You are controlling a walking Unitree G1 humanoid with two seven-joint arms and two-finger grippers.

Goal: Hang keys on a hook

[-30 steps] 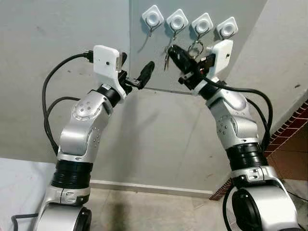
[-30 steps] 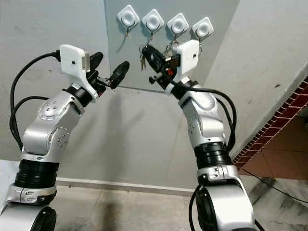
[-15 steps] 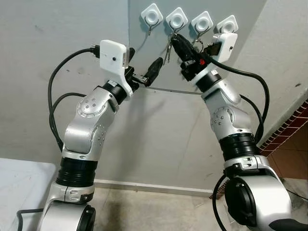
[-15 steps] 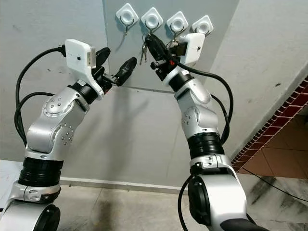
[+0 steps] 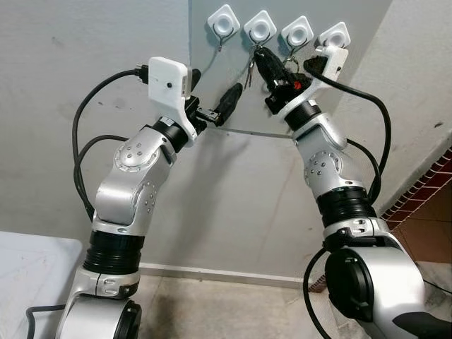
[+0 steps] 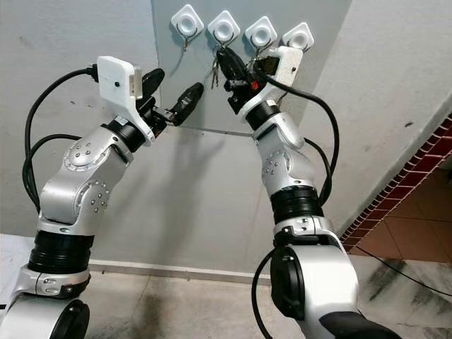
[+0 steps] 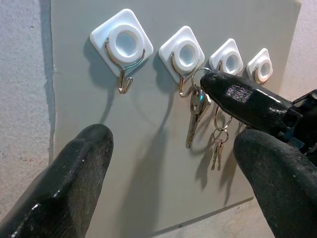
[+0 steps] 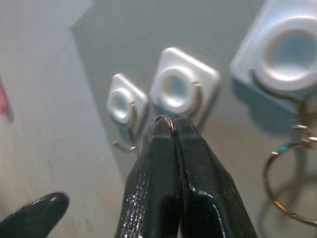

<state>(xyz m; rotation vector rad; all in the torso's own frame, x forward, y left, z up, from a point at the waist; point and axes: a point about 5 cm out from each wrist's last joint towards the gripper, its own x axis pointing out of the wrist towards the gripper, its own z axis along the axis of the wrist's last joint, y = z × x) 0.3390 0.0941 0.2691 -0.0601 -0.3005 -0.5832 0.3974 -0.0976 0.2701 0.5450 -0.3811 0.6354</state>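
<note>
Keys: silver keys on a metal ring [image 7: 194, 115], dangling at the second white square wall hook [image 7: 185, 53].
Right gripper: [image 7: 210, 81] fingers pinched together on the key ring, beside that hook.
Left gripper: [image 5: 226, 104] spread wide, empty, near the grey panel [image 7: 148, 163].
Neighbour: second key bunch [image 7: 218, 141] hangs from third hook [image 7: 228, 61].

A silver bunch of keys [image 7: 195, 116] dangles from its ring at the second white wall hook [image 7: 183, 58], the ring pinched in the right tool [image 7: 210, 82].
</note>
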